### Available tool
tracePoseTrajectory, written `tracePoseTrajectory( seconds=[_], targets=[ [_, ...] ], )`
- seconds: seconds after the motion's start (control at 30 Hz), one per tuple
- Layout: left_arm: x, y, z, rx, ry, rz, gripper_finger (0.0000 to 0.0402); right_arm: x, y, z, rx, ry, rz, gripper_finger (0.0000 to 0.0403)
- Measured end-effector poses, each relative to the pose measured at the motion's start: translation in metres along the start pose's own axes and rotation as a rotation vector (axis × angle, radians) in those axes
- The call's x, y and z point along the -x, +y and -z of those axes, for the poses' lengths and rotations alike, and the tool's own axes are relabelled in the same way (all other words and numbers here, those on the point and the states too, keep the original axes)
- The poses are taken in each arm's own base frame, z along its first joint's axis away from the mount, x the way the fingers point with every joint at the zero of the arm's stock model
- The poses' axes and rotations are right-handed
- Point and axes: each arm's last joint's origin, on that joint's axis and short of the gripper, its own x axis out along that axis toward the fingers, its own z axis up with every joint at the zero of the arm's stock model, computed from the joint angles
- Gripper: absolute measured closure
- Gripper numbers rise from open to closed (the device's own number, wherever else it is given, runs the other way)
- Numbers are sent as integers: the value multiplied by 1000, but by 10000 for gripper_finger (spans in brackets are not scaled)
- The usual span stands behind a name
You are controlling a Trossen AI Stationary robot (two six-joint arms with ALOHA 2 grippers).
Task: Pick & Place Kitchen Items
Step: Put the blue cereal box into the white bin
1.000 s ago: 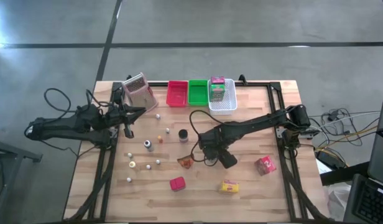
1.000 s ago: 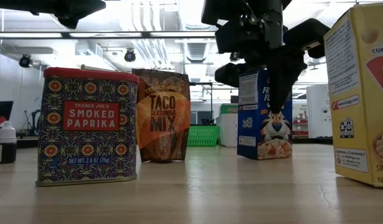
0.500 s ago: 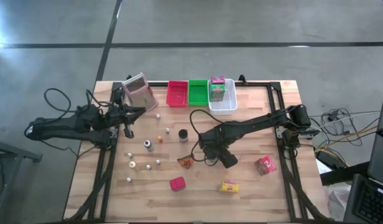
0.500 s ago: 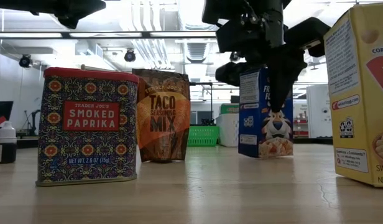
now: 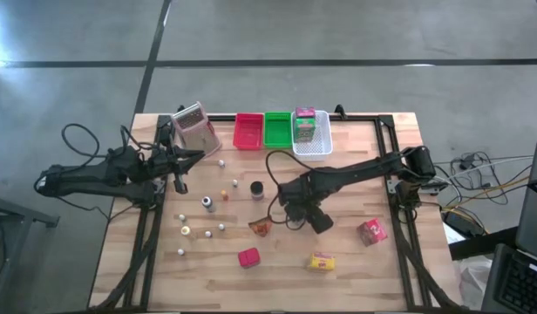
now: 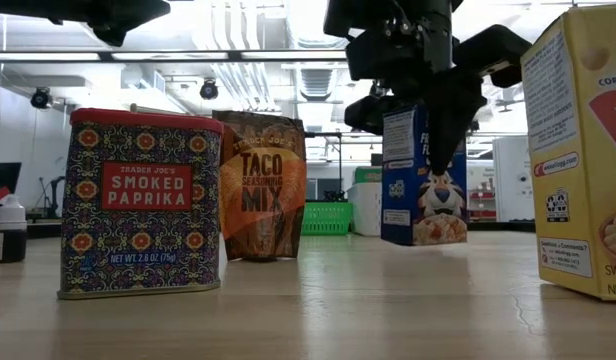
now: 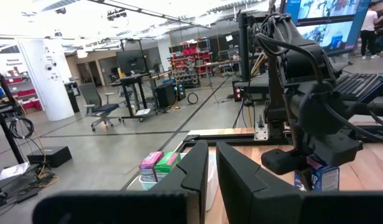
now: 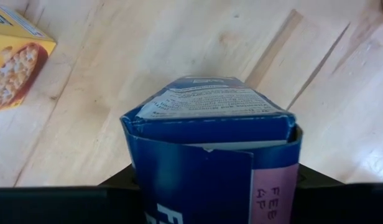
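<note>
A wooden table (image 5: 356, 279) stands on a grey concrete floor, with a bright workshop visible beyond it in the low view. At the far left the left gripper (image 5: 197, 156) waits over the table's left edge, its fingers (image 7: 194, 168) closed almost together on nothing. Just past it at the back stands a grater (image 5: 194, 127), with small bottles (image 5: 207, 203) scattered on the boards in front. Along the back edge sit a red tray (image 5: 248, 131), a green tray (image 5: 276, 129) and a white basket (image 5: 313, 144) holding packets. Near the middle lie a dark jar (image 5: 257, 189), a taco packet (image 6: 260, 185) and a paprika tin (image 6: 143, 203). The right gripper (image 5: 295, 209) clamps a blue box (image 6: 421, 175) by its top; it seems lifted just clear of the table. Further right lie a yellow box (image 5: 322, 261) and a pink packet (image 5: 371, 231).
</note>
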Motion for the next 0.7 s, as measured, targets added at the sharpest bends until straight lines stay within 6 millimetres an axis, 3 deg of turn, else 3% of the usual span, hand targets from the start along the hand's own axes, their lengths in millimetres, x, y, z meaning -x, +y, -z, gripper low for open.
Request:
tracePoseTrajectory(
  seconds=[0.3, 0.7],
  targets=[
    [0, 0, 0, 0, 0, 0, 362, 1, -4, 4, -18, 16, -4, 235],
    [0, 0, 0, 0, 0, 0, 362, 2, -7, 8, -37, 34, -12, 259]
  ],
)
